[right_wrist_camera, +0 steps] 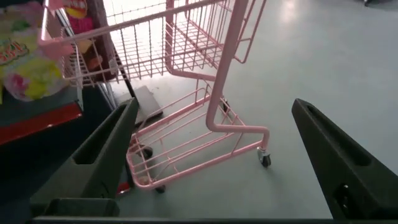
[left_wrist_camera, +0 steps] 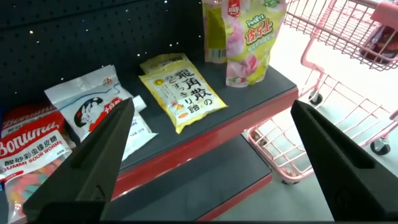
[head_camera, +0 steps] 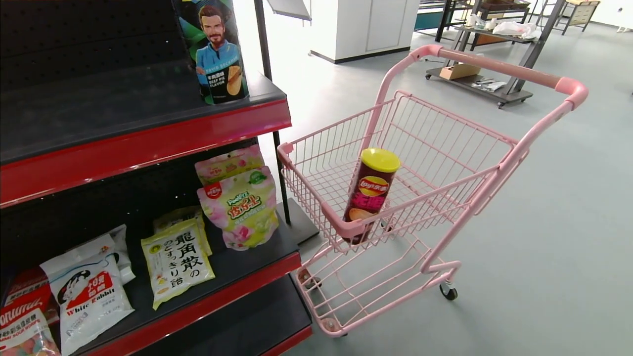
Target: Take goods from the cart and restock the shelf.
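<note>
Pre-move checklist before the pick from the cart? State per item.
1. Target chip can upright in cart, lid on: ok.
2. Basket free of other goods around it: ok.
3. Open, empty right gripper: ok.
4. Open, empty left gripper: ok.
5. Free spot on upper shelf beside shelved can: ok.
6. Gripper lined up on chip can: not ok; right gripper faces the floor and the cart's lower rack.

Cart [head_camera: 496, 67] pink wire mesh. Chip can [head_camera: 372, 195] maroon, lid [head_camera: 380, 159] yellow. Shelf [head_camera: 148, 143] black, red front edges, perforated back. Yellow bag [head_camera: 177, 262]; white-red bag [head_camera: 89, 291]; pink-green floral pouch [head_camera: 242, 207].
</note>
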`<state>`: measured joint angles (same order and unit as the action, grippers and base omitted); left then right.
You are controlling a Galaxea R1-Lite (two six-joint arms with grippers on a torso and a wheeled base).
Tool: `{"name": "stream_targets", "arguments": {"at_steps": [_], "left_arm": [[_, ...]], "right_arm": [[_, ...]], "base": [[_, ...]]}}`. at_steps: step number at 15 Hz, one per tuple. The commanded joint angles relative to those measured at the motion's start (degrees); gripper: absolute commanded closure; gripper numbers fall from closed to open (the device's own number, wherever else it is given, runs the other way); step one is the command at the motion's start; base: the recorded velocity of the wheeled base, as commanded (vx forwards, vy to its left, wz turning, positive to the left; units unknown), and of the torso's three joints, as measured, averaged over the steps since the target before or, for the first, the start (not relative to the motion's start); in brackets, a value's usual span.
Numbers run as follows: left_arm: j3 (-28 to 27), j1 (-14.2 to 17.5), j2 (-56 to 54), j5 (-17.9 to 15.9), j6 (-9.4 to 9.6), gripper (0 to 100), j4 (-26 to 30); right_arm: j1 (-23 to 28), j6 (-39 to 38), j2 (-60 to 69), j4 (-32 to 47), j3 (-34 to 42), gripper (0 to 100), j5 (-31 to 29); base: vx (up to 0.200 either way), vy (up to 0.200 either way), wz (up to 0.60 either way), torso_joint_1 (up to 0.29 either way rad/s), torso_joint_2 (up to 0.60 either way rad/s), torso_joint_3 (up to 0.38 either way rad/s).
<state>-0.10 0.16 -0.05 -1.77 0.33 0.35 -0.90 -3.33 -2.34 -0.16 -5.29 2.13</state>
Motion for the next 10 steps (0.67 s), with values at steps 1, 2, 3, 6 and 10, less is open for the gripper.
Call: {"name": "stream_targets", "arguments": {"at_steps": [1,2,3,6,10], "left_arm": [[0.01,0.02,0.05,0.01,0.02,0,0.00],[0.01,0.02,0.05,0.01,0.11,0,0.00],[0.01,0.02,0.05,0.01,0.11,0,0.00],[0.01,0.02,0.05,0.01,0.11,0,0.00],[0.01,0.02,0.05,0.10,0.02,0,0.00]], "right_arm": [[-4.55,-10.21,-31.85,-0.46,-27.23,0,4.37],[-7.18,-7.22,-36.68,-1.42,-29.51,0,7.80],[-8.85,-5.37,-40.73,-3.09,-30.22,0,9.56],[-13.51,-4.85,-61.38,-19.00,-28.20,0,14.30],[-13.51,-2.21,-71.93,-23.66,-27.84,0,25.82]], "base": [[0.000,0.000,0.00,0.000,0.00,0.000],[0.000,0.000,0.00,0.000,0.00,0.000],[0.000,0.000,0.00,0.000,0.00,0.000],[0.000,0.000,0.00,0.000,0.00,0.000],[0.000,0.000,0.00,0.000,0.00,0.000]]}}
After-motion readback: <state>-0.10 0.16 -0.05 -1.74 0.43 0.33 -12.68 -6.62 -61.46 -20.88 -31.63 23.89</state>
